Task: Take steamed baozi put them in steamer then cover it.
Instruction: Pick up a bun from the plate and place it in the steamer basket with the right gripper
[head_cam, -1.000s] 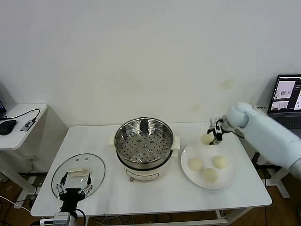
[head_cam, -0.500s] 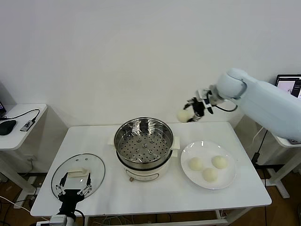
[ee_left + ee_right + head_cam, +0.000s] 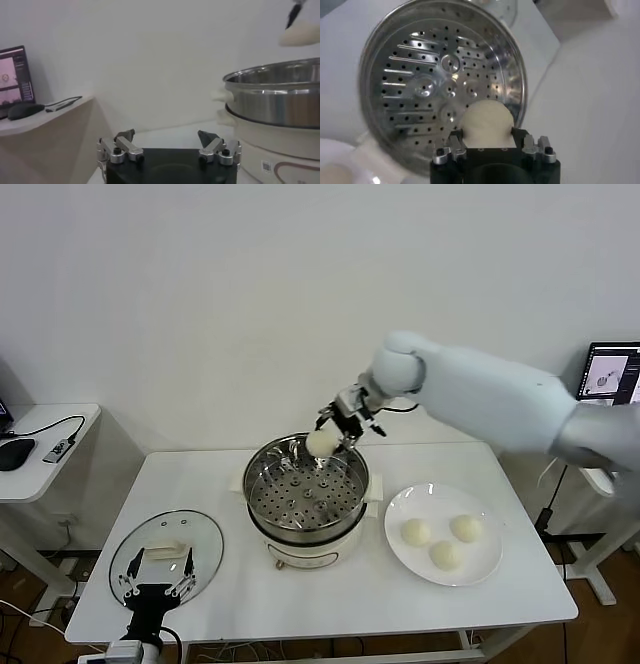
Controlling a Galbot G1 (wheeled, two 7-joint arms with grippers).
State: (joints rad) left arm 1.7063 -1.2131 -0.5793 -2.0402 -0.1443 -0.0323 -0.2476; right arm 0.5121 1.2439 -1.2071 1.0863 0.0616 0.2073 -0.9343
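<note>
My right gripper (image 3: 333,434) is shut on a cream-white baozi (image 3: 321,443) and holds it above the far rim of the steel steamer (image 3: 306,489). In the right wrist view the baozi (image 3: 486,123) sits between the jaws over the perforated tray (image 3: 437,90), which holds nothing. Three more baozi (image 3: 416,532) lie on the white plate (image 3: 490,569) to the right. The glass cover (image 3: 166,554) lies flat on the table at the front left. My left gripper (image 3: 157,581) is open and empty, parked over the cover's near edge; the left wrist view (image 3: 167,141) shows its jaws apart.
The steamer's side (image 3: 280,105) rises close by in the left wrist view. A side table (image 3: 40,446) with a mouse and cable stands at the far left. A laptop screen (image 3: 608,372) is at the far right. Bare tabletop lies in front of the steamer.
My right gripper lifted a baozi off the plate and carried it left, up and over to the steamer's far rim. The plate now holds three. The left arm has not moved.
</note>
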